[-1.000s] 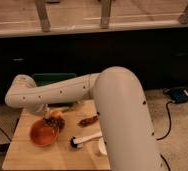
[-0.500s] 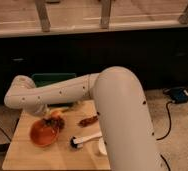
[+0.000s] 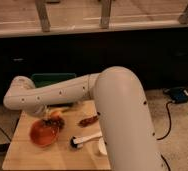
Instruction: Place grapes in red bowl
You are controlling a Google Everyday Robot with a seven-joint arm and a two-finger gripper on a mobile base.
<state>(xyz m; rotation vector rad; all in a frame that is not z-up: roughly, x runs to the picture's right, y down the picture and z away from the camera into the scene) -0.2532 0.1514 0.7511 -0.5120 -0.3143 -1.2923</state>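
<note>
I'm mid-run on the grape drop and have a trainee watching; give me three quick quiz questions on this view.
1. True or false: the grapes lie at the red bowl's upper right rim.
2. What lies right of the grapes: A) a reddish-brown item, B) a white cup?
3. Name the dish behind the arm.

Key: 1 true. 2 A. 3 the green tray. The hand is just above the grapes.

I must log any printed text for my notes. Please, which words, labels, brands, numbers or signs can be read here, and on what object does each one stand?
None: no readable text anywhere.
The red bowl, the green tray and the wooden board show no lettering.
The gripper, above the grapes at the bowl's rim, and the arm carry no readable marking.
</note>
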